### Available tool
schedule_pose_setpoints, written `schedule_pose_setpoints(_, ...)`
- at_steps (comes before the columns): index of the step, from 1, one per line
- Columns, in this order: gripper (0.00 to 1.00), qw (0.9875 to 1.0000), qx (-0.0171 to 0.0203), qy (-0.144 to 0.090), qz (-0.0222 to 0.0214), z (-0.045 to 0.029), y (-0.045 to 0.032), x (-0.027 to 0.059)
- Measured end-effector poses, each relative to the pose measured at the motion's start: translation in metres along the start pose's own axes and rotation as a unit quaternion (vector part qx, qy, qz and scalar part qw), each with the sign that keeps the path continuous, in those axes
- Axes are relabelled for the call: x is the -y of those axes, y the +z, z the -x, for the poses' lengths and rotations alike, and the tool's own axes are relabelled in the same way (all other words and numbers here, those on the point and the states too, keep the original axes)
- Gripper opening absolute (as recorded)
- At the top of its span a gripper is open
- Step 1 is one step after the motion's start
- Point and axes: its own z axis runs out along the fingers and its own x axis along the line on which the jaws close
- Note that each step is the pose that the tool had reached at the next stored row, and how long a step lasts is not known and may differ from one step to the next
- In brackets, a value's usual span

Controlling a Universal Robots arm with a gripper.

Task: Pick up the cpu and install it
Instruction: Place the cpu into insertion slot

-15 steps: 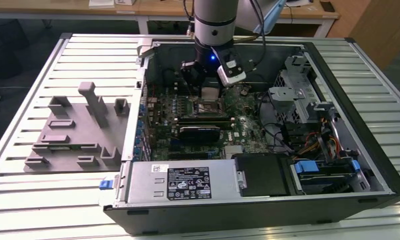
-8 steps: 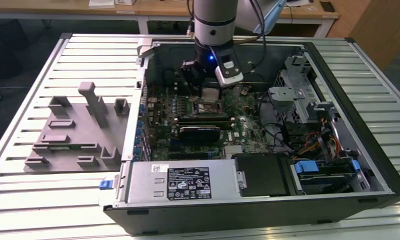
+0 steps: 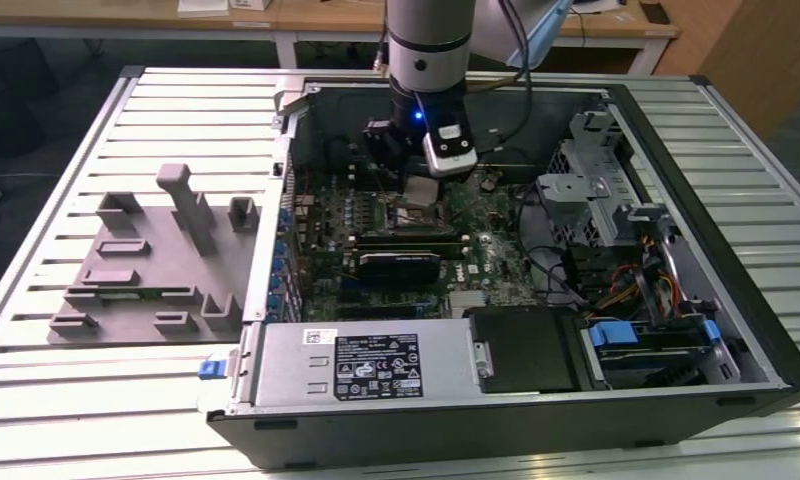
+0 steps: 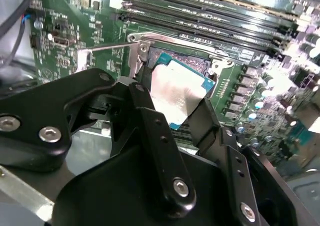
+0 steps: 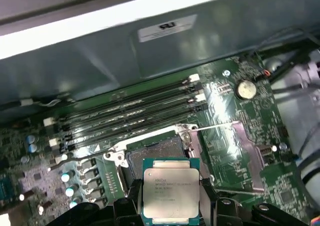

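Observation:
The cpu (image 3: 422,190) is a small flat square chip with a silvery top and a green rim, and my gripper (image 3: 422,182) is shut on it inside the open computer case. It hangs just above the open black-framed motherboard socket (image 3: 412,212), apart from it. In the first wrist view the cpu (image 5: 171,188) sits between the black fingers (image 5: 134,198), with the socket (image 5: 155,148) beyond it and the socket's load plate (image 5: 245,151) swung open. In the second wrist view the cpu (image 4: 177,89) is tilted over the socket (image 4: 202,61), and the fingers (image 4: 150,121) clamp two opposite edges.
A grey plastic fixture tray (image 3: 153,260) lies on the slatted table at the exterior view's left. Inside the case are the power supply (image 3: 373,365), a drive cage with cables (image 3: 600,200), memory slots (image 5: 130,116) and a coin battery (image 5: 246,89) near the socket.

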Motion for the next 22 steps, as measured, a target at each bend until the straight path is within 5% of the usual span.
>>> schedule_pose_setpoints(6, 0.54, 0.9987, 0.0033, 0.051, -0.0021, 0.0000, 0.0006, 0.0000)
schedule_pose_setpoints(11, 0.54, 0.9955, 0.0062, 0.095, -0.0041, -0.0001, 0.0013, 0.0001)
schedule_pose_setpoints(16, 0.54, 0.9902, 0.0091, 0.140, -0.0060, -0.0001, 0.0020, 0.0001)
schedule_pose_setpoints(22, 0.54, 0.9813, 0.0129, 0.192, -0.0088, -0.0001, 0.0029, 0.0002)
